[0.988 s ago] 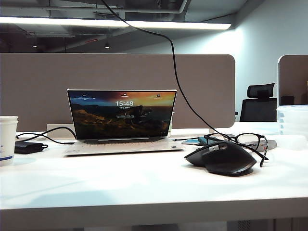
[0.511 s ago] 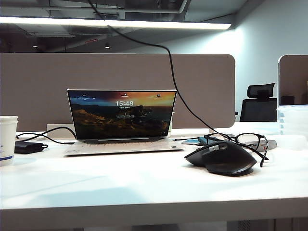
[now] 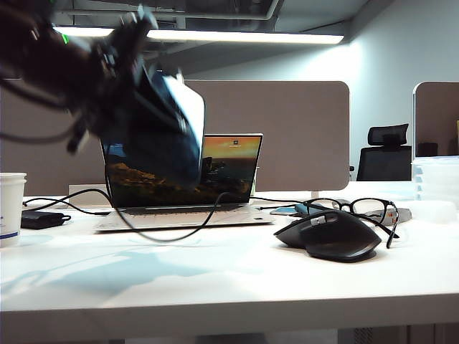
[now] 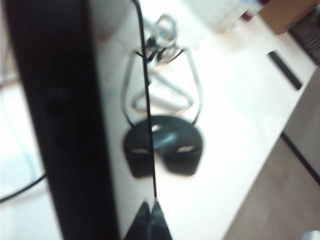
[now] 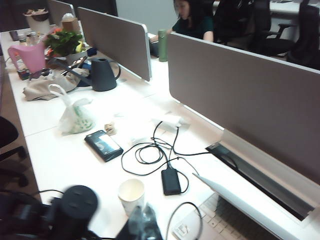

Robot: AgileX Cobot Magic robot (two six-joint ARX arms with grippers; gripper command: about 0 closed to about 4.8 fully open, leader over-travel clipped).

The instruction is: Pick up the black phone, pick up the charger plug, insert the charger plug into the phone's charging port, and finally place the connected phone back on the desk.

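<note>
My left claw [image 3: 118, 54] pinches the black phone [image 3: 161, 132] above the table [image 3: 215, 272], before the laptop [image 3: 229, 175]. My right claw [image 5: 145, 222], pressed together, hovers over the paper cup [image 5: 131, 195].

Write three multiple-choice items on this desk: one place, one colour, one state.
1. The mouse sits: A right of the laptop; B on a chair; C on the floor.
2. The cup is: A red; B white; C green.
3. The black phone is: A in a drawer; B on the floor; C held up by the left gripper.
A: it lies on the desk beside the laptop's right edge.
B: its wall shows white.
C: the left gripper's shut jaws hold it before the screen; the right gripper, jaws shut, hangs over the desk's cup end.
</note>
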